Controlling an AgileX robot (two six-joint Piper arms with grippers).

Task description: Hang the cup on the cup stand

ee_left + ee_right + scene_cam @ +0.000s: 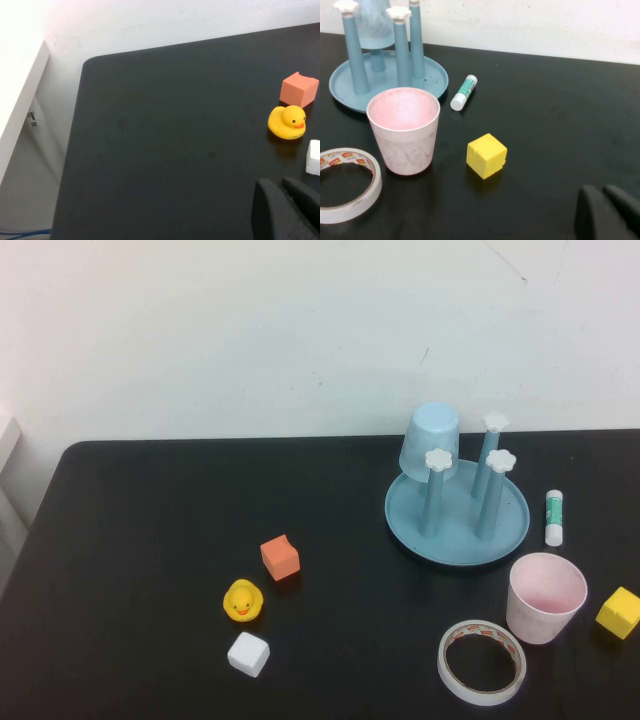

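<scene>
The pale pink cup (545, 597) stands upright, mouth up, on the black table at the front right, just in front of the cup stand (460, 540). The stand is a light blue round tray with upright blue pegs topped by white flower caps (438, 460). A light blue cup (431, 437) hangs upside down on its rear left peg. In the right wrist view the pink cup (405, 132) sits before the stand (340, 87). My right gripper (601, 190) is shut and empty, well away from the cup. My left gripper (277, 184) is shut and empty over the table's left part. Neither shows in the high view.
A tape roll (482, 662) lies in front of the pink cup, a yellow cube (619, 612) to its right, and a glue stick (554, 517) right of the stand. An orange cube (280, 557), a yellow duck (243, 601) and a white cube (248, 654) sit mid-left.
</scene>
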